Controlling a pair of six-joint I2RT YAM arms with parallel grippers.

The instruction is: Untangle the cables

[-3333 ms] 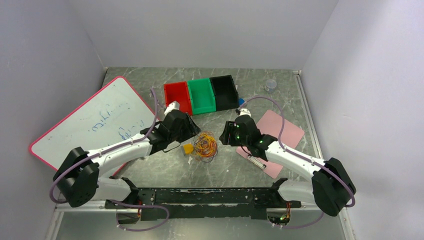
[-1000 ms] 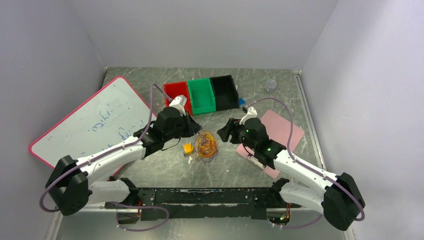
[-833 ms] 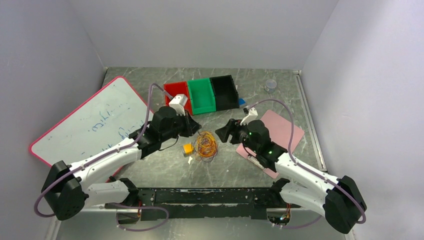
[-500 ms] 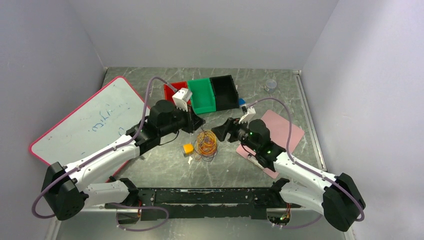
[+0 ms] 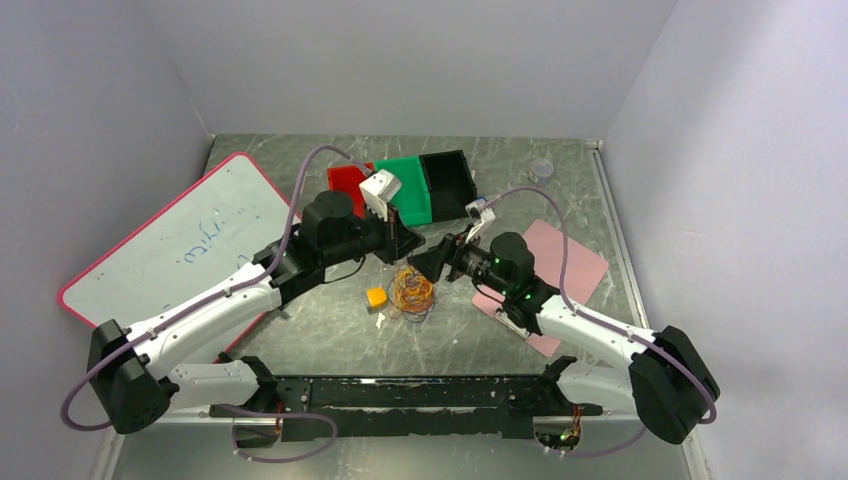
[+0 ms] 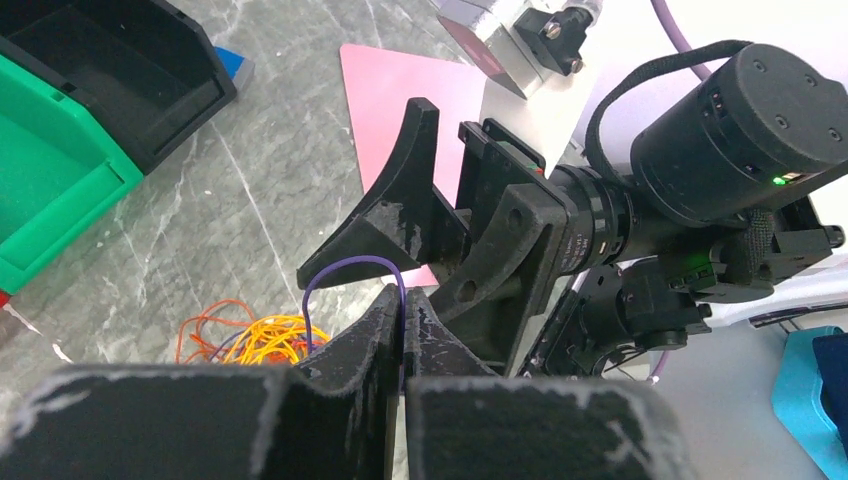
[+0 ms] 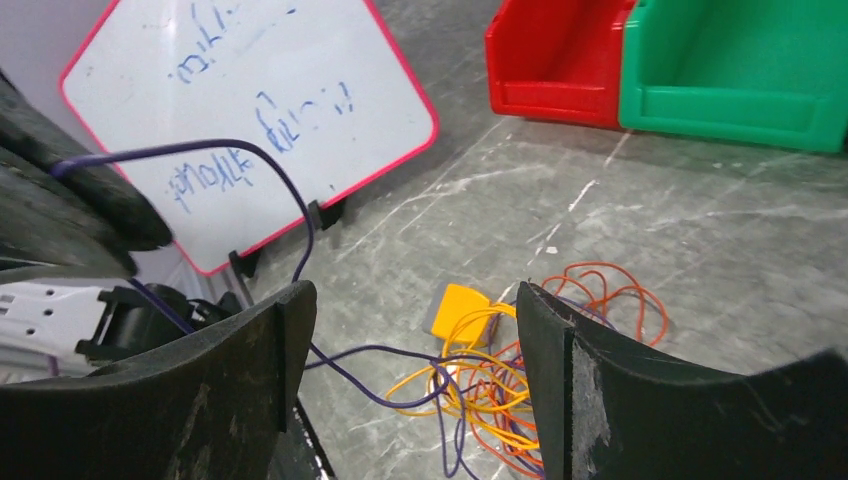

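Above the cables [image 5: 412, 291], left tool [image 5: 404, 244] and right tool [image 5: 428, 264] point toward each other.

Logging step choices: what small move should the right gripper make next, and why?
Probably ease onto the purple wire and close. The left gripper, shut, holds it lifted from the tangle, and the right gripper hangs open right beside that strand.

You can't see most of the red bin [image 5: 341, 180] from above, because the left arm [image 5: 330, 225] covers its right side. The writing on the whiteboard [image 5: 180, 240] is too small to read, and the round thing [image 5: 541, 169] near the far right corner of the table [image 5: 330, 340] is too small to identify. In the left wrist view, the left gripper [image 6: 404, 305] hides the near part of the cables [image 6: 245, 335] and the end of the purple wire [image 6: 350, 262].
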